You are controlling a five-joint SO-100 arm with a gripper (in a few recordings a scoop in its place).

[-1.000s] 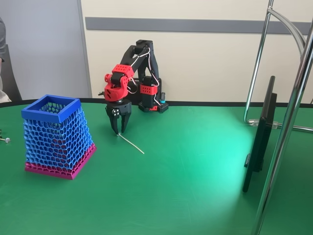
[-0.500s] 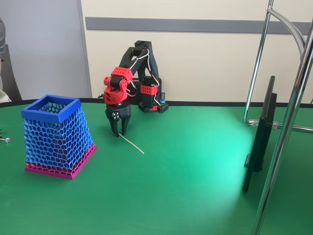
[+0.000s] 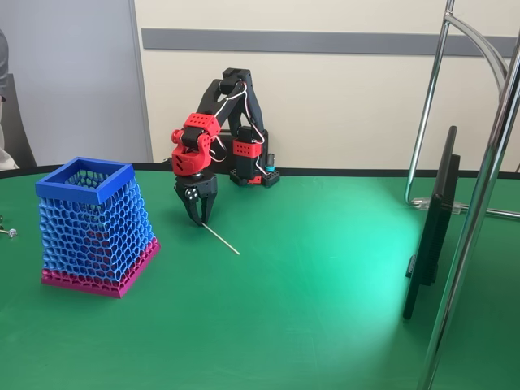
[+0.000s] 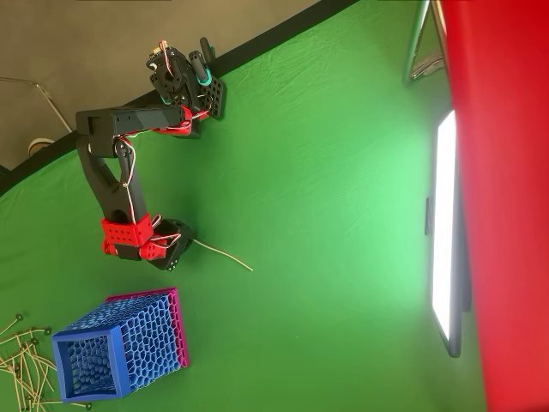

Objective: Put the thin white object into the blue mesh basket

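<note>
Scanning order: I read the fixed view from left to right.
Far-left item: I see the tips of sticks (image 3: 8, 231) lying on the green table (image 3: 325, 309) at the left edge.
Stick pile: I see a loose heap of thin pale sticks (image 4: 21, 360) in the overhead view, just beside the basket's open end.
Basket: I see the blue mesh basket (image 3: 96, 223) standing upright on its pink base, mouth up, left of the arm.
Gripper: I see the gripper (image 3: 198, 218) pointing down, tips close above the table, right of the basket and apart from it.
Gripper state: I read the 2 fingers as pinched together on the near end of the thin white object (image 3: 221, 240).
Object position: I see the strip slanting from the fingertips down and right, its far end at the table surface; in the overhead view (image 4: 225, 255) it trails away from the gripper (image 4: 184, 245). It is outside the basket.
Right side: I see 1 dark flat panel (image 3: 435, 219) standing edge-on, and chrome tubes (image 3: 479, 203) beside it.
</note>
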